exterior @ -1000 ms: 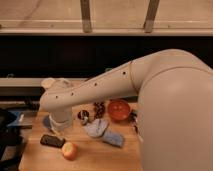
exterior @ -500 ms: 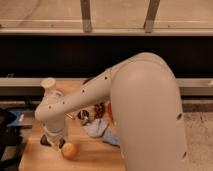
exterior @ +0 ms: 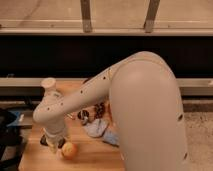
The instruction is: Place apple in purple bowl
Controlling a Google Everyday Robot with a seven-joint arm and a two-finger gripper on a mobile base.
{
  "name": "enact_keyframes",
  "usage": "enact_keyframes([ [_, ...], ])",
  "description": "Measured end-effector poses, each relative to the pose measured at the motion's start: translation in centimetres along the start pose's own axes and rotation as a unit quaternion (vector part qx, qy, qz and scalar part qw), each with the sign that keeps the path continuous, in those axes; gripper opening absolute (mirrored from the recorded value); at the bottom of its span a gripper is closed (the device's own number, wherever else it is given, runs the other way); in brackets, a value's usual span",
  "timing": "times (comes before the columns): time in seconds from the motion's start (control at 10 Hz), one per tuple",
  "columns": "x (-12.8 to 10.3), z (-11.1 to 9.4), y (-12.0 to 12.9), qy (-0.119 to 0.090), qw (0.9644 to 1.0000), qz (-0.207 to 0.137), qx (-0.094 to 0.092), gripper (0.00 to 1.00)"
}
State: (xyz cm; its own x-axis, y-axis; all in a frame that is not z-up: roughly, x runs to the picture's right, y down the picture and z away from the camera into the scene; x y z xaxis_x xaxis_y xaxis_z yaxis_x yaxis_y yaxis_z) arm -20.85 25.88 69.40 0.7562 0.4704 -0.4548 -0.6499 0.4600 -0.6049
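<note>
The apple [exterior: 69, 149] is a small yellow-orange fruit lying on the wooden table [exterior: 87, 152] near its front left. My gripper [exterior: 53, 143] hangs down at the end of the white arm [exterior: 75, 102], just left of the apple and low over the table, close to it. The purple bowl is hidden behind my arm or out of view.
A blue-grey cloth [exterior: 100, 129] lies right of the apple. Dark grapes [exterior: 99, 110] and a small dark-and-white object [exterior: 84, 116] sit behind it. A dark flat object [exterior: 44, 140] peeks out left of the gripper. A dark shape with a blue part [exterior: 14, 122] stands beside the table's left edge.
My arm has swung forward and filled more of the view, covering the orange-red bowl and the back of the table. The gripper has come down next to the apple.
</note>
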Motion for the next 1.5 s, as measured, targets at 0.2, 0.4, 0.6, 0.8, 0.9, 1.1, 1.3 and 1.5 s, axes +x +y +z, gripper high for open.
enact_keyframes([
  [0.2,0.5,-0.3,-0.3,-0.004,0.9999,0.009,0.002,0.8],
  [0.4,0.9,-0.1,-0.6,-0.004,0.9998,0.019,0.0,0.8],
  [0.6,1.2,1.0,-0.7,-0.003,0.9997,0.023,-0.012,0.8],
  [0.8,1.3,2.4,-0.9,-0.002,0.9994,0.022,-0.026,0.8],
  [0.9,1.3,3.2,-0.9,0.001,0.9992,0.023,-0.032,0.8],
  [1.1,1.4,4.6,-0.8,0.011,0.9989,0.025,-0.039,0.8],
  [1.3,1.4,6.0,-0.4,0.023,0.9985,0.027,-0.042,0.78],
  [1.5,1.5,6.3,-0.5,0.022,0.9986,0.025,-0.042,0.62],
])
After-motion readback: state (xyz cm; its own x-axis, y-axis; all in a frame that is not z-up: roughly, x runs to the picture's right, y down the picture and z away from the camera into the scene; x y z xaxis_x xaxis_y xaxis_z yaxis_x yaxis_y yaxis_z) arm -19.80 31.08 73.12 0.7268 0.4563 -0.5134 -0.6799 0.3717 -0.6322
